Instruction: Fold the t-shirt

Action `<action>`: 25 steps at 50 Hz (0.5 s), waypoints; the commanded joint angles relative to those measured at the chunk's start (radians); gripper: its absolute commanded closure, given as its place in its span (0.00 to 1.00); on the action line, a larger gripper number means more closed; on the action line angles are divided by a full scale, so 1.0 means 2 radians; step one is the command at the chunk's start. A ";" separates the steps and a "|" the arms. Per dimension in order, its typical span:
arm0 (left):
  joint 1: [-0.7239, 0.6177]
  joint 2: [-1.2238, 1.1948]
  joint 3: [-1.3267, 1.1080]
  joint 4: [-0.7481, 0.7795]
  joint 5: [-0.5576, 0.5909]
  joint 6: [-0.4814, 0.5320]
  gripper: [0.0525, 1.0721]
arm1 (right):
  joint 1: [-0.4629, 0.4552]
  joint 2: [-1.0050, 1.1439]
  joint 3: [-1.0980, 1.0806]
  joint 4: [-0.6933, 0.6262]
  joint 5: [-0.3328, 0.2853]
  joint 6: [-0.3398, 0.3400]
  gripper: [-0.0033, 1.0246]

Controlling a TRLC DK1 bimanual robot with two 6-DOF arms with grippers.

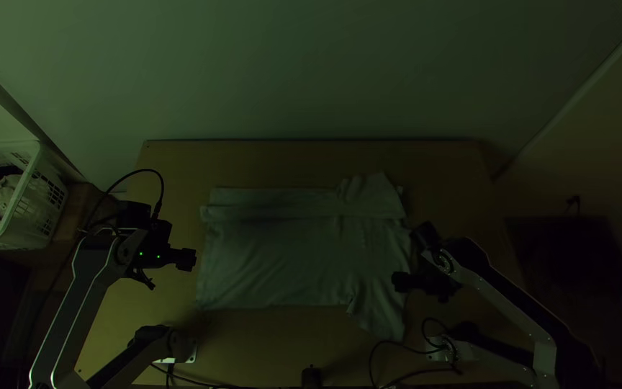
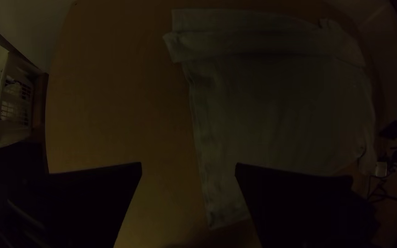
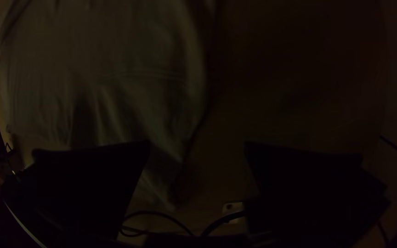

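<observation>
The pale t-shirt (image 1: 289, 252) lies on the table, its far long side folded over in a strip, with one sleeve sticking out at the lower right. My left gripper (image 1: 174, 268) is beside the shirt's left edge; in the left wrist view the left gripper (image 2: 188, 167) stands open, one finger above the shirt (image 2: 276, 115). My right gripper (image 1: 412, 263) is over the shirt's right edge, near the near sleeve. In the right wrist view the right gripper (image 3: 197, 147) is open, with the sleeve (image 3: 157, 160) partly behind one finger.
A white basket (image 1: 34, 209) holding cloth stands left of the table. Black cables (image 1: 397, 346) lie near the table's near edge (image 1: 253, 378). Bare wood (image 1: 289, 164) runs beyond the shirt. A dark object (image 1: 563, 252) is at the right.
</observation>
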State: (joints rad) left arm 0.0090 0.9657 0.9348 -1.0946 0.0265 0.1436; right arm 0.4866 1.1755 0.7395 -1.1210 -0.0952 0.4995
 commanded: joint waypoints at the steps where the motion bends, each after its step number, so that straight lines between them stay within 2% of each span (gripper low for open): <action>1: 0.004 -0.001 -0.010 -0.009 0.004 0.004 0.04 | 0.027 0.037 0.011 -0.018 -0.002 0.012 0.09; 13: 0.004 0.009 -0.007 -0.003 0.004 0.003 0.04 | 0.048 0.093 0.014 -0.022 -0.002 0.003 0.09; 17: 0.004 0.010 -0.007 -0.002 0.004 0.003 0.04 | 0.053 0.112 0.020 -0.020 -0.004 0.006 0.19; 20: 0.005 0.010 -0.009 -0.002 0.004 0.003 0.04 | 0.061 0.118 0.023 -0.011 -0.004 0.005 0.33; 23: 0.005 0.010 -0.010 -0.001 0.004 0.003 0.04 | 0.070 0.111 0.023 0.007 -0.002 0.005 0.58; 25: 0.004 0.010 -0.013 0.000 0.004 0.003 0.04 | 0.070 0.103 0.020 0.027 -0.002 0.007 0.78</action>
State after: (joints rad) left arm 0.0128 0.9771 0.9344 -1.0908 0.0265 0.1432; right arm 0.6098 1.3930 0.7666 -1.1130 -0.0956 0.5011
